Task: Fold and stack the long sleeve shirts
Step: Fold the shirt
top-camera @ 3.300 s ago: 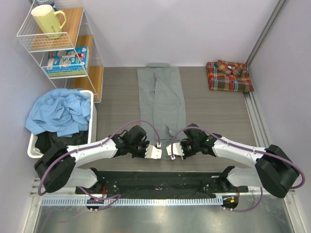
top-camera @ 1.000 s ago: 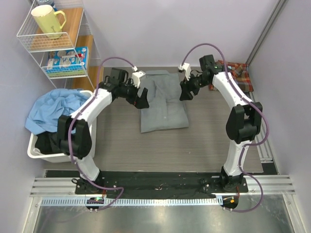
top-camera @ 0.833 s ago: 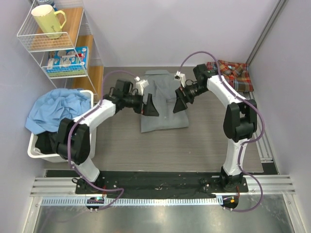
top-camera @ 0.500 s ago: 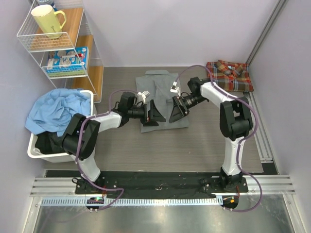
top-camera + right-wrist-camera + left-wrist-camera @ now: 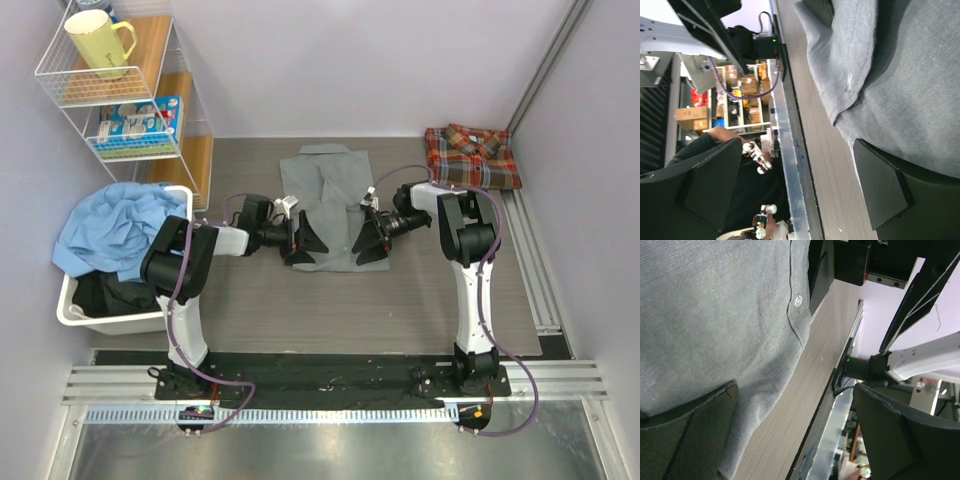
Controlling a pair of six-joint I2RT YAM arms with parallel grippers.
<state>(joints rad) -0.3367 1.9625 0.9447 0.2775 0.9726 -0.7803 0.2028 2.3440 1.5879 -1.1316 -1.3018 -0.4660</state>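
Observation:
The grey long sleeve shirt lies folded in the middle of the table, collar at the far end. The plaid long sleeve shirt lies folded at the back right. My left gripper is low at the grey shirt's near left corner and my right gripper at its near right corner. Both are open and hold nothing. In the left wrist view the grey shirt fills the upper left, with one finger against its edge. In the right wrist view the grey shirt lies beside one finger.
A white basket with blue cloth stands at the left. Behind it a wire shelf holds a yellow mug and boxes. A metal rail runs along the right edge.
The grey shirt, earlier a long strip, now lies folded to half its length. Both grippers let go of it, opened wide and came down from its far end to its near corners.

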